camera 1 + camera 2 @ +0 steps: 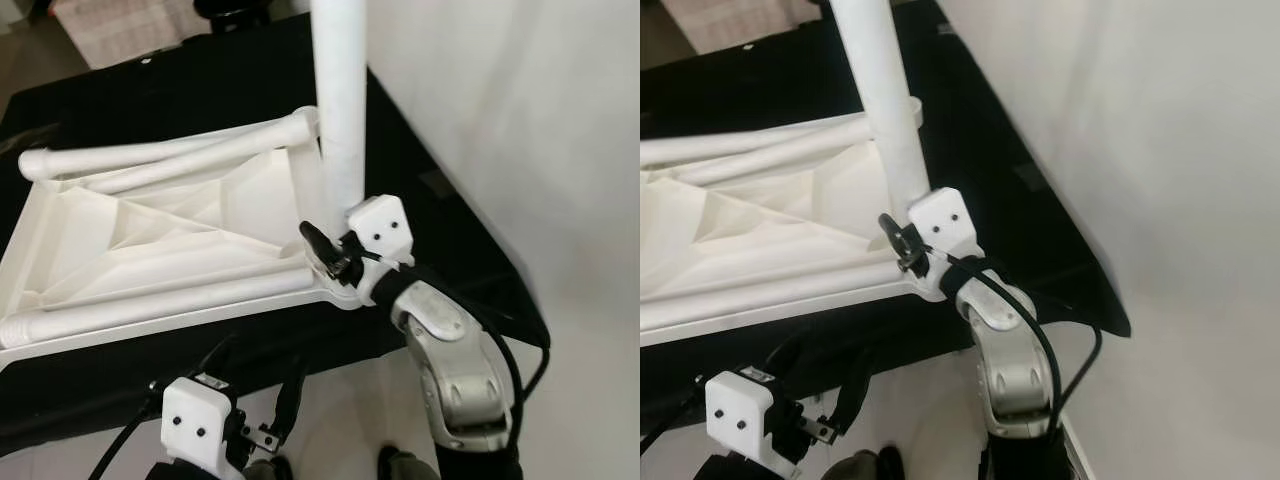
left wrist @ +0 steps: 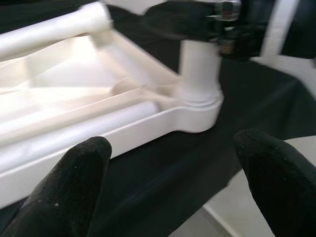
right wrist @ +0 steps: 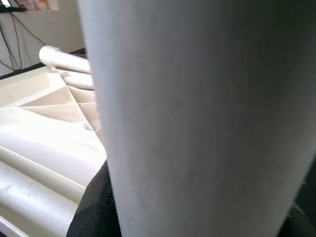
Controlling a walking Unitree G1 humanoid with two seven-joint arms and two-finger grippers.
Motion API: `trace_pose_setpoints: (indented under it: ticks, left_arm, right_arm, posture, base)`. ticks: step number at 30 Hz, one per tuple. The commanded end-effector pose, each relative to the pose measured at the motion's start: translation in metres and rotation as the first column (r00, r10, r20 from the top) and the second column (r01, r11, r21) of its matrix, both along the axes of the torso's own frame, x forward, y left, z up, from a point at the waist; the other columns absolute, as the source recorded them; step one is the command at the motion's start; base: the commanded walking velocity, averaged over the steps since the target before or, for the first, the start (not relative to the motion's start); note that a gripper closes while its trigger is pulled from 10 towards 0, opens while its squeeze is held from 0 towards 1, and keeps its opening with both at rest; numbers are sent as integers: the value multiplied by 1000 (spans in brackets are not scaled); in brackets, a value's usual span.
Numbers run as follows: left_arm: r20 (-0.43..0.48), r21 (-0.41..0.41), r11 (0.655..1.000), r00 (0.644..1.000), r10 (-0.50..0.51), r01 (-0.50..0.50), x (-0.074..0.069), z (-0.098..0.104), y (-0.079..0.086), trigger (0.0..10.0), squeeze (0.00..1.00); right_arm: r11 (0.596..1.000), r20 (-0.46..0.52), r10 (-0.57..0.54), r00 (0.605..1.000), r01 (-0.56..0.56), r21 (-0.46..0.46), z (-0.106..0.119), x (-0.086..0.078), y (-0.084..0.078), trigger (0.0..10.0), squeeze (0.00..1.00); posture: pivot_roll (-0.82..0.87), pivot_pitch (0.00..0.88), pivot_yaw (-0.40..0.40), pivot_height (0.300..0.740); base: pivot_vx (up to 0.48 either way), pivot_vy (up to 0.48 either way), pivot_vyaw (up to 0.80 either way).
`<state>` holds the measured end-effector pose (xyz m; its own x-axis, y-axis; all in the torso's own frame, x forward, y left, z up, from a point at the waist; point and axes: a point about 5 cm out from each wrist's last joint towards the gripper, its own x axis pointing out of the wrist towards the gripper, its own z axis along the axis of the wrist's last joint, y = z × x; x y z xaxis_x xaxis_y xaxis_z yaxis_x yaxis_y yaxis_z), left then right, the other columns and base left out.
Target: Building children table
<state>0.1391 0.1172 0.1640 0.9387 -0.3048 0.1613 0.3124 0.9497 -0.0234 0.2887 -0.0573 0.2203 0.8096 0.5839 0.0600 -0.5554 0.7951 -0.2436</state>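
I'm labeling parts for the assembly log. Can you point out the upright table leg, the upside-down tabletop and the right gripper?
Upright table leg [image 1: 340,120], left eye view, middle of the white tube.
Upside-down tabletop [image 1: 150,235], left eye view, ribbed underside.
Right gripper [image 1: 330,250], left eye view, black fingertips at the leg's base.

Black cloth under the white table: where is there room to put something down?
The black cloth is bare between the tabletop and the wall, right of the upright leg. A bare strip also runs along its near edge. The corner is crowded: the right end effector is at the leg there. Two loose legs lie on the tabletop.
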Motion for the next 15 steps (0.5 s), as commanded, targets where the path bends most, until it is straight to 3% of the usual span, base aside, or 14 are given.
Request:
trace_pose_setpoints:
  ticks: [1,2,5,6,12,14,15]
  left_arm:
    - [-41,15,1000,999,-11,12,-1,-7,1,10000,0]
    - [-39,17,1000,999,-1,2,-1,-7,1,10000,0]
    - [-37,17,1000,999,4,-4,-1,-7,1,10000,0]
    - [-35,17,1000,999,5,-5,-1,-7,1,10000,0]
    - [-35,13,1000,999,-3,3,-1,-7,1,10000,0]
    - [-36,11,1000,999,-5,6,-1,-6,0,10000,0]
    - [-36,11,1000,999,-5,6,-1,-6,0,10000,0]
  right_arm:
    - [997,-220,36,975,-50,-57,-41,7,6,7765,0]
    - [989,-201,135,970,-142,-25,-35,8,13,10000,0]
    - [978,-179,210,961,-207,32,-23,4,18,10000,0]
    - [937,-145,348,926,-336,99,-8,5,20,10000,1000]
    - [869,-24,492,870,-489,80,23,14,12,10000,1000]
    - [788,-10,614,789,-613,46,33,17,7,10000,1000]
    - [788,-10,614,789,-613,46,33,17,7,10000,1000]
  posture:
    - [-11,299,67,740]
    - [-11,299,67,740]
    - [-9,300,64,740]
    - [-10,300,63,740]
    - [-11,301,63,740]
    - [-7,302,64,740]
    - [-7,302,64,740]
  base:
    - [0,0,0]
    - [0,0,0]
    - [0,0,0]
    - [0,0,0]
    - [0,0,0]
    - [0,0,0]
    - [0,0,0]
